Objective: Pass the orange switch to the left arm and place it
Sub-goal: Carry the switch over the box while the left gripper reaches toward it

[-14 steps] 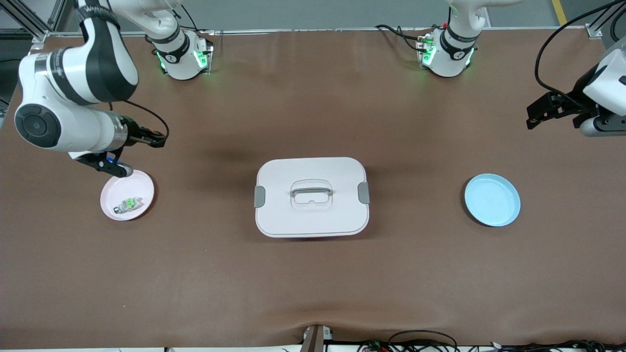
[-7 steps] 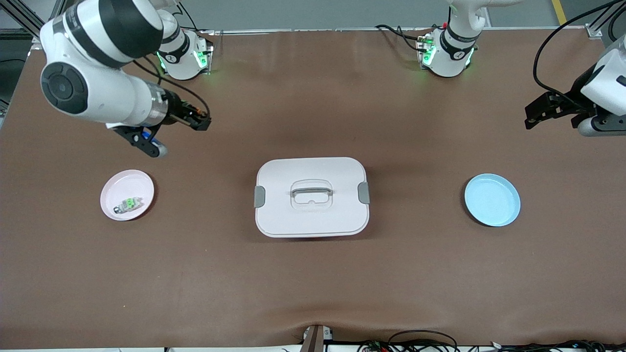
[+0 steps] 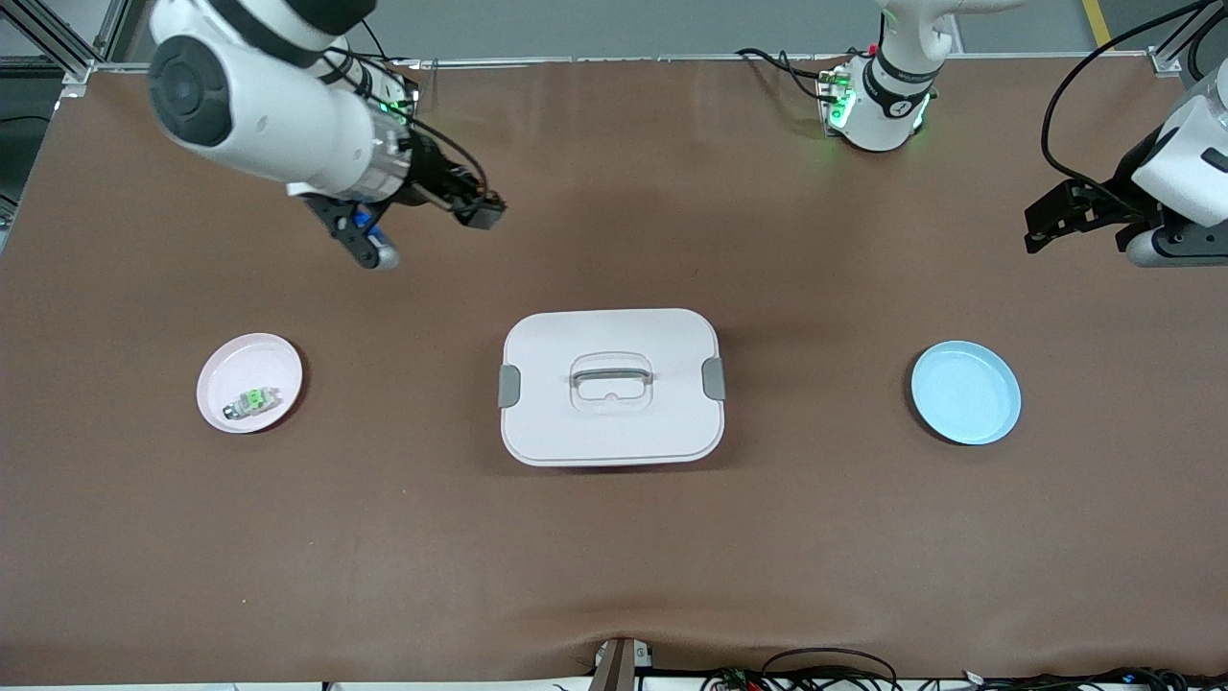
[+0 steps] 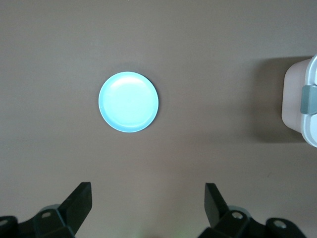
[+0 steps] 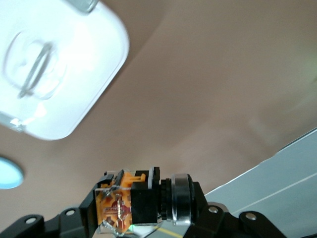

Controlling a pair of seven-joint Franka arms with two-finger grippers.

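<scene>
My right gripper (image 3: 483, 210) is shut on the orange switch (image 5: 126, 201), a black-bodied block with an orange, clear-capped end, held crosswise between the fingers in the right wrist view. It hangs over bare table between the right arm's base and the box (image 3: 611, 386). The box is white with grey side latches, and it also shows in the right wrist view (image 5: 54, 69). My left gripper (image 3: 1046, 223) is open and empty over the table's left-arm end. Its fingers (image 4: 79, 203) stand wide apart in the left wrist view.
A pink plate (image 3: 273, 365) toward the right arm's end holds a clear switch with a green top (image 3: 251, 400). A light blue plate (image 3: 965, 393) lies toward the left arm's end and shows in the left wrist view (image 4: 129, 102). The box's edge (image 4: 303, 106) shows there too.
My right arm has risen from over the pink plate and swung toward the middle of the table with the switch in its gripper. The left gripper has barely shifted.
</scene>
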